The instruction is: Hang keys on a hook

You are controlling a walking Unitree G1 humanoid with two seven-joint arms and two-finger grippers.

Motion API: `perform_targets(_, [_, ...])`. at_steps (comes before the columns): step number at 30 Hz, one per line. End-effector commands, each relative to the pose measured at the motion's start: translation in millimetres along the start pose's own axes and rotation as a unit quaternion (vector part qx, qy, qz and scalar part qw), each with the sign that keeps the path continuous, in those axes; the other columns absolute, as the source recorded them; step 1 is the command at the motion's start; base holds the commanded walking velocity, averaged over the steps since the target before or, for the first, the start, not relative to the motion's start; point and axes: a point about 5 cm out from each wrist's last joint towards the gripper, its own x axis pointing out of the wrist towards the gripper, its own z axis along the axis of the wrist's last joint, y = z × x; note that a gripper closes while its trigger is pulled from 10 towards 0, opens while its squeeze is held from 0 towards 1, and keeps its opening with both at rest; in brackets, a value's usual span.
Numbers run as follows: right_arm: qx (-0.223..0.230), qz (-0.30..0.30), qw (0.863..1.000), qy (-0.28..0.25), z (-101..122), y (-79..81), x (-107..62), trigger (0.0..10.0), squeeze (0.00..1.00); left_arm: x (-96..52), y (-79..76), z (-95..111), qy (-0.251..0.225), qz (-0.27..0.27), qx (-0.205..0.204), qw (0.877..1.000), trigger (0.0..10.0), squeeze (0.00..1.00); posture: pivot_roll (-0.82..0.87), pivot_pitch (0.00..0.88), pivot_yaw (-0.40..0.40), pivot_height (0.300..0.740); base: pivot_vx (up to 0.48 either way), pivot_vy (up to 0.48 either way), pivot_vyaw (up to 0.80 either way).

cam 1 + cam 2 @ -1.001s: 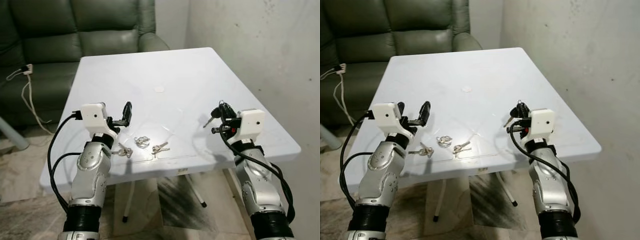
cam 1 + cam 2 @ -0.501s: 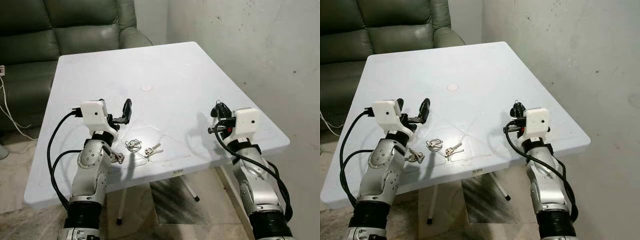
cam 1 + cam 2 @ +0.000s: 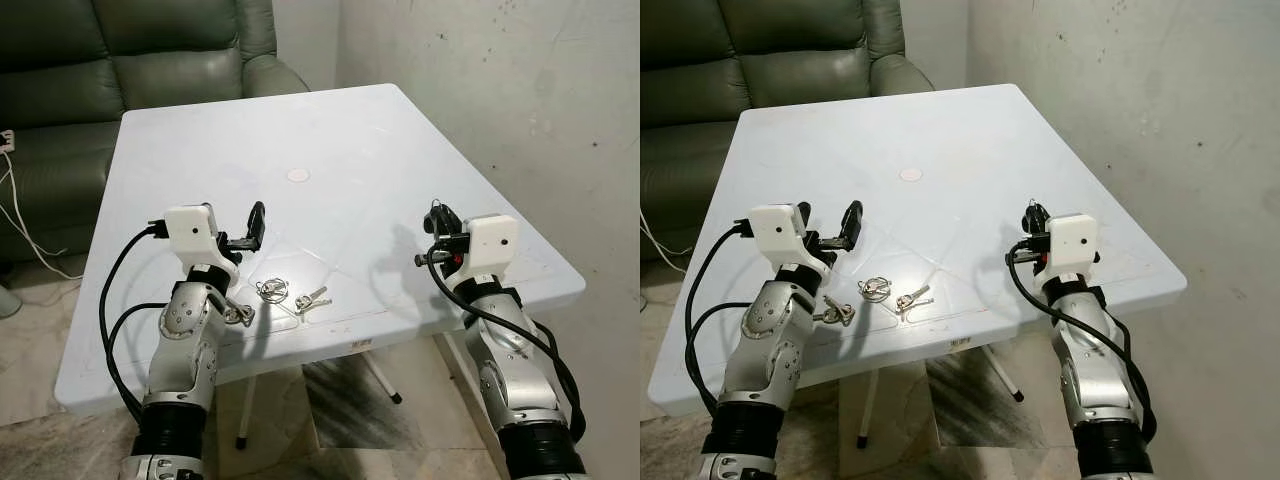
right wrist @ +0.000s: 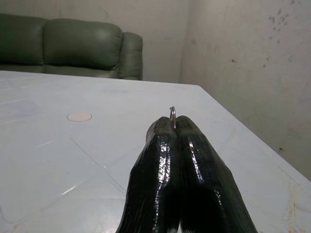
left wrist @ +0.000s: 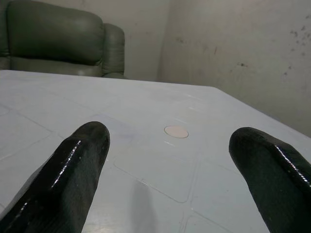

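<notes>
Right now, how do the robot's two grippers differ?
The left gripper is open, its black fingers spread wide with nothing between them; the right gripper is shut, pinching a small metal key ring at its tips. The left hovers near loose keys on the white table; the right hovers nearer the table's right edge. Both are raised above the table.

White square worktop (image 3: 350,150) on folding legs, standing on a mottled stone floor (image 3: 40,420). Behind it, a dark green leather sofa (image 3: 150,50). To the right, a stained, speckled plaster wall (image 3: 520,90). A white cable (image 3: 30,240) trails down beside the sofa.
</notes>
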Motion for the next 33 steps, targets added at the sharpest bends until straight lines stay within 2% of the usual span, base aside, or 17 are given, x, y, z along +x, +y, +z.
perform_targets(1, [-0.006,0.001,1.0,-0.008,5.4,-0.2,-0.1,10.0,0.0,2.8,-1.8,1.6,-0.003,-0.002,0.003,1.0,10.0,0.0,-0.06,0.0,-0.024,0.74,0.0,-0.48,-0.77])
perform_targets(5, [-0.007,0.004,1.0,-0.008,5.8,0.6,-0.2,10.0,0.0,2.1,-2.5,2.0,-0.008,-0.002,-0.005,1.0,10.0,0.0,-0.06,0.0,-0.026,0.74,0.0,0.0,-0.78])
perform_targets(7, [-0.008,0.005,1.0,-0.007,5.6,0.2,-0.7,10.0,0.0,1.9,-1.6,2.8,-0.016,0.01,-0.025,1.0,10.0,0.0,-0.06,0.0,-0.027,0.74,0.0,0.0,-0.78])
perform_targets(9, [-0.009,0.006,1.0,-0.006,5.2,-0.1,-1.4,10.0,0.0,2.4,-2.0,1.3,-0.009,0.011,-0.01,1.0,10.0,0.0,-0.06,0.0,-0.031,0.74,0.0,0.0,-0.78])
perform_targets(17, [-0.009,0.009,1.0,-0.003,3.5,-0.6,-2.8,10.0,0.0,0.6,-1.4,-3.0,-0.001,0.022,-0.008,1.0,10.0,0.0,-0.06,0.0,-0.031,0.74,0.0,0.0,-0.78])
perform_targets(27, [0.0,0.007,1.0,0.007,-5.1,-4.1,-19.2,10.0,0.0,-22.6,-6.5,-18.5,0.021,0.013,-0.007,1.0,10.0,0.0,-0.06,0.0,-0.03,0.74,0.0,0.0,-0.78])
perform_targets(33, [0.002,-0.002,1.0,0.008,-7.0,-8.5,-32.8,10.0,0.0,-30.1,-4.9,-19.6,0.021,0.025,-0.011,0.999,10.0,0.0,-0.06,0.0,-0.025,0.74,0.0,0.0,-0.77])
